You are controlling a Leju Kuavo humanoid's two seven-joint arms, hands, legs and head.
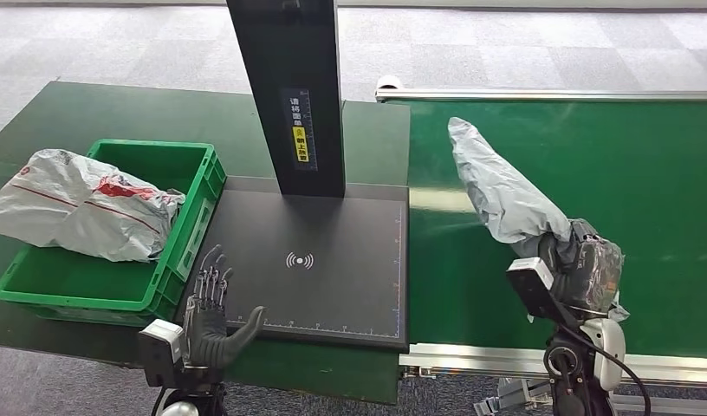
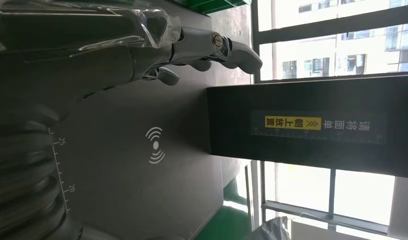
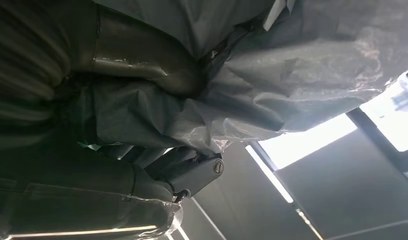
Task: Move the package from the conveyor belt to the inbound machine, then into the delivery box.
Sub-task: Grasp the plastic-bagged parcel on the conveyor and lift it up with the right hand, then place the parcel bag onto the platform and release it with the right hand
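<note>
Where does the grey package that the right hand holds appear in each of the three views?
Head view: the grey package rises from the right hand over the green conveyor belt.
Left wrist view: one grey crumpled corner, probably the same package.
Right wrist view: the package, close up, crumpled across the fingers.
Shared landmark: the black column.

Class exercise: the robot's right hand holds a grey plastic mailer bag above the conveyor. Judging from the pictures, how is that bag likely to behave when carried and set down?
The grey mailer bag probably stays floppy: its film creases and bunches where the right hand grips it. It looks light, since one end stands up unsupported. The glossy wrinkled plastic may slip in the grip, and it should slump flat rather than roll.
</note>
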